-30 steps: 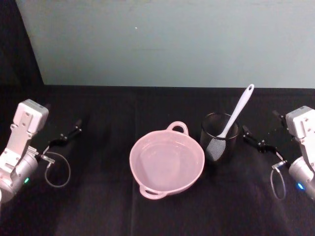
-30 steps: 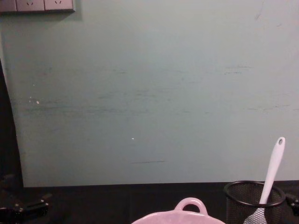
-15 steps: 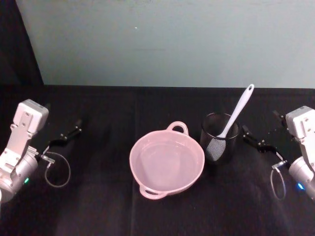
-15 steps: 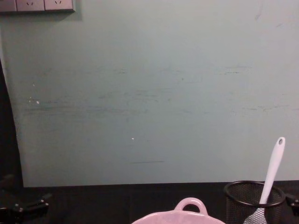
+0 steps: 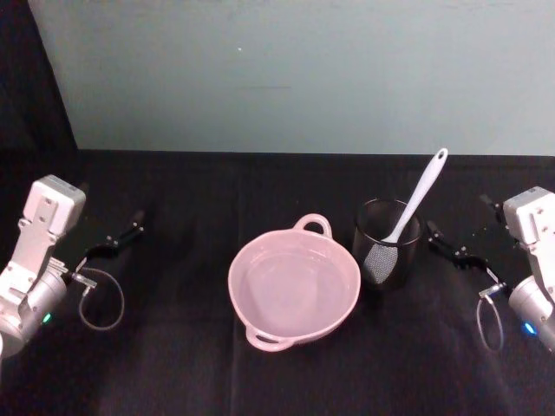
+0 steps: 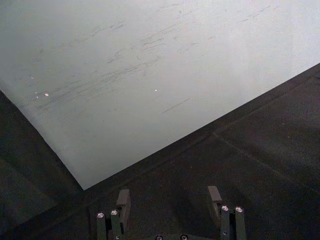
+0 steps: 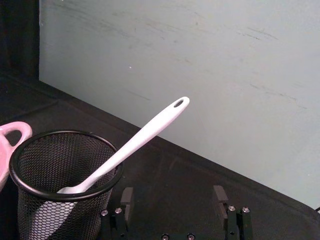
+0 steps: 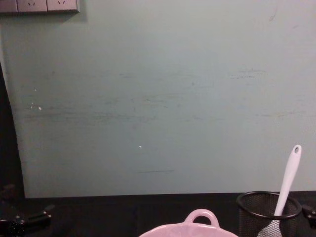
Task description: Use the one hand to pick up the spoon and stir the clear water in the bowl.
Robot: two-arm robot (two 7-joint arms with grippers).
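The white spoon (image 5: 418, 198) is leaning in the mesh cup (image 5: 386, 260) at the pink bowl's (image 5: 247, 299) 2 o'clock; the right gripper (image 7: 172, 196) is hovering spread at the cup's 3 o'clock; the left gripper (image 6: 169, 196) is idling spread at the bowl's 9 o'clock.

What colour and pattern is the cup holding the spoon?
Black, an open wire mesh; the cup shows best in the right wrist view.
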